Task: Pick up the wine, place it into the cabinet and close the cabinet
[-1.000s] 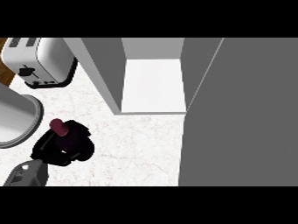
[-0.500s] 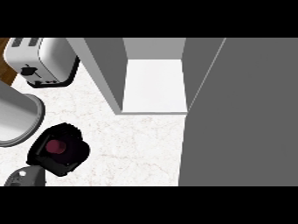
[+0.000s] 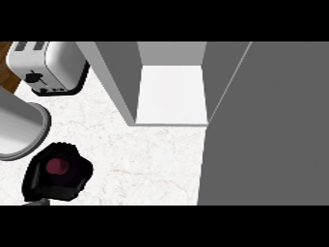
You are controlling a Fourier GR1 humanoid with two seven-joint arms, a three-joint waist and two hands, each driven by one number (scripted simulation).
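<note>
Looking down from the head view, one black hand shows at the lower left of the frame. By its place it looks like the left hand. Its fingers curl round the wine, and only the dark red top of the bottle peeks out in the middle of the hand. So the wine is in the hand, above the white bench, not in the cabinet. The right hand is not in the picture at all.

Just up and left of the hand is a big grey round pot. A toaster sits at the upper left. The cabinet is open in the upper middle, with a white floor inside. Its grey door fills the right side.

The wine has yet to go up and right into the cabinet. The pot is very near, so the hand could bump it. The bottle could also hit the cabinet's left wall if it goes in too far to the left.
</note>
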